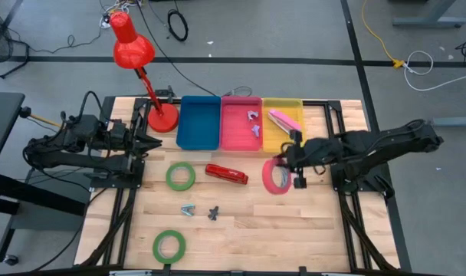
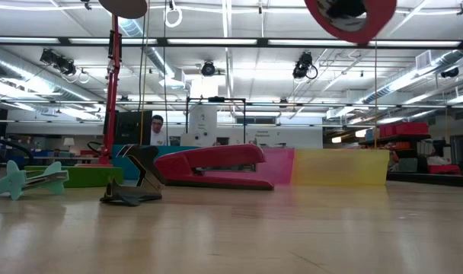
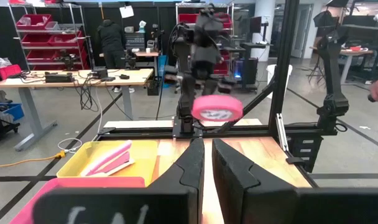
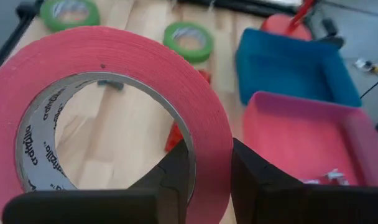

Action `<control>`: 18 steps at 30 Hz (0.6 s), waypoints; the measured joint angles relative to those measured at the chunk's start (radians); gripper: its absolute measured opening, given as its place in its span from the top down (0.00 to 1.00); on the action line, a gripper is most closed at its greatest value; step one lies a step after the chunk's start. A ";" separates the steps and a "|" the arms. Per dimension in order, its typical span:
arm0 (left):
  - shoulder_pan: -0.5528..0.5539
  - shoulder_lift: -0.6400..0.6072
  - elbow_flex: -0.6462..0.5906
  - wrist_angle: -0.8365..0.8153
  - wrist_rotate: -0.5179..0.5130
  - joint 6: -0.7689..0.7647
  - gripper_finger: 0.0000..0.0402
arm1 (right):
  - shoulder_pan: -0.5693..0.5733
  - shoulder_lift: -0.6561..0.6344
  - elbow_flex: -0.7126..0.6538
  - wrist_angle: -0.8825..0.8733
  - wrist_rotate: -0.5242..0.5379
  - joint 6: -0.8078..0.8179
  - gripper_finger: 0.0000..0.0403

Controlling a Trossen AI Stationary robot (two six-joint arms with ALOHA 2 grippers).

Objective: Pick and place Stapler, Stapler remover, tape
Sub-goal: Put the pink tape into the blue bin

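The left gripper (image 1: 150,142) waits at the table's left edge, its fingers (image 3: 195,163) pressed nearly together and holding nothing. Just beyond it stands the round base of a red desk lamp (image 1: 162,118), and beside that begins a row of three trays along the far edge of the wooden table (image 1: 241,238): a blue tray (image 1: 198,123), a pink tray (image 1: 241,123) with small metal pieces lying in it, and a yellow tray (image 1: 282,123) holding a pink stapler (image 1: 285,120). Between the two grippers, on the tabletop, lies a green tape roll (image 1: 180,176), flat, and next to it towards the right gripper a red stapler (image 1: 226,174), which in the low view stands in front of the blue and pink trays. Nearer the front edge sit two staple removers side by side, a pale one (image 1: 187,209) and a dark one (image 1: 213,212), and closer still to the front a second green tape roll (image 1: 169,245), well apart from both grippers. The right gripper (image 1: 290,167) hangs over the table in front of the yellow tray, pinching the red tape roll (image 4: 108,115) through its rim, one finger inside the open centre and one outside; in the low view the roll is lifted well clear of the tabletop.
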State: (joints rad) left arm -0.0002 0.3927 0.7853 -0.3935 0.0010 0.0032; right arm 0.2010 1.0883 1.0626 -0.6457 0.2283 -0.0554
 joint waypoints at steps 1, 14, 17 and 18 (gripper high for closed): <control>0.000 0.000 0.000 0.000 0.000 0.000 0.91 | -0.011 -0.014 0.000 0.005 0.001 -0.007 0.81; 0.000 0.000 0.000 0.000 0.000 0.000 0.91 | -0.134 -0.093 0.000 0.149 0.000 -0.089 0.81; 0.000 0.000 0.000 0.000 0.000 0.000 0.91 | -0.160 -0.096 0.000 0.218 0.000 -0.116 0.81; 0.000 0.000 0.000 0.000 0.000 0.000 0.91 | -0.168 -0.096 0.000 0.239 0.000 -0.128 0.81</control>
State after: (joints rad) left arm -0.0002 0.3927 0.7853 -0.3935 0.0006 0.0032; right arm 0.0326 0.9928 1.0626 -0.4064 0.2283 -0.1836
